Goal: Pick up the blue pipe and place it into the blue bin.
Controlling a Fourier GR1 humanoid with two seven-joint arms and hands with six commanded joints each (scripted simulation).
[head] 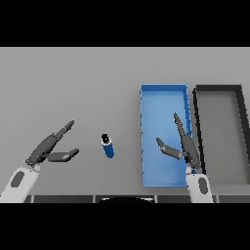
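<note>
While blue pipe [108,146] lies on grey table [73,83], left hand [51,148] hovers just to its left, fingers spread, holding nothing. Right hand [181,144] poised over blue bin [162,93], fingers spread, pipe off to its left. Black bin [218,88] beside right hand's far side.
</note>
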